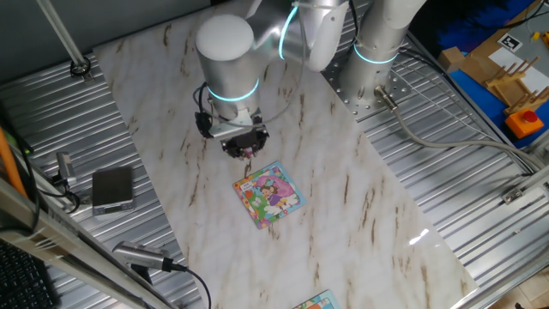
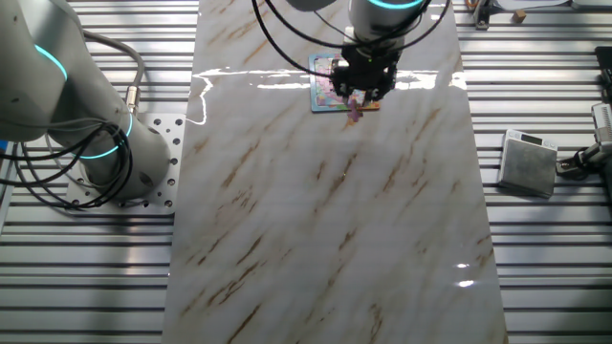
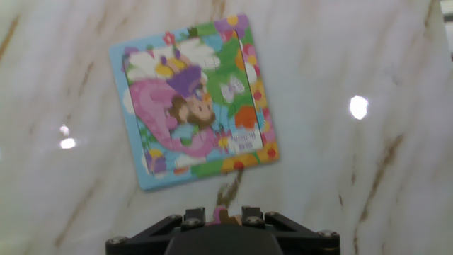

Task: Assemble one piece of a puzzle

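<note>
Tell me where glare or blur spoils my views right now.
Hand view: two glare spots on the marble, clear of the puzzle, whose artwork looks soft. Other fixed view: a bright reflection streak crosses the tabletop beside the puzzle and claw. First fixed view: only a small highlight near the table's edge.

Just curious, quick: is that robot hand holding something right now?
Gripper: fingers closed on the pink piece, held above the table, beside the puzzle.

A white marble-patterned table (image 1: 360, 197) with brown veins lies on a ribbed metal bench (image 1: 480, 197). Overhead light glints off the marble. A small grey box (image 1: 112, 189) rests on the ribs beside cables, and blue and cardboard boxes (image 1: 493, 60) crowd 1 corner.
</note>
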Robot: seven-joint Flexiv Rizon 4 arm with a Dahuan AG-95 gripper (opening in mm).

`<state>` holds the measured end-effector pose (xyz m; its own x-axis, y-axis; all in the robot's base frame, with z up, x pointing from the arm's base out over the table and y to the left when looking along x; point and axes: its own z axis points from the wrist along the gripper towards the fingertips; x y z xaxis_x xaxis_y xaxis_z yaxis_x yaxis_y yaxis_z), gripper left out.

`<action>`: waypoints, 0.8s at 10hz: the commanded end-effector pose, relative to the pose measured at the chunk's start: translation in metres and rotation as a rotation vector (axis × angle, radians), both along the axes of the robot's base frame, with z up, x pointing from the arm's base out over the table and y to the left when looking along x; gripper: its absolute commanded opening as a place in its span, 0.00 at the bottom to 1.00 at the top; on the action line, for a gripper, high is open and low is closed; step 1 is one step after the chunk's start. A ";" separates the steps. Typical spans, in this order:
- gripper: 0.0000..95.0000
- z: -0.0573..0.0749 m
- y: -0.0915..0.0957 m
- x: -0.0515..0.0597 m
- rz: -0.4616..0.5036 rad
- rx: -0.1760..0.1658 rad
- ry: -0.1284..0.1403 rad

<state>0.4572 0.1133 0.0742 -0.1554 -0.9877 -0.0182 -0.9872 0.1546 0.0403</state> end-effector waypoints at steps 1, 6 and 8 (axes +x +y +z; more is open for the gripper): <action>0.00 -0.002 0.007 -0.002 0.001 0.003 -0.001; 0.00 -0.012 0.040 -0.007 -0.038 0.001 -0.002; 0.00 -0.015 0.049 -0.009 -0.047 0.001 -0.005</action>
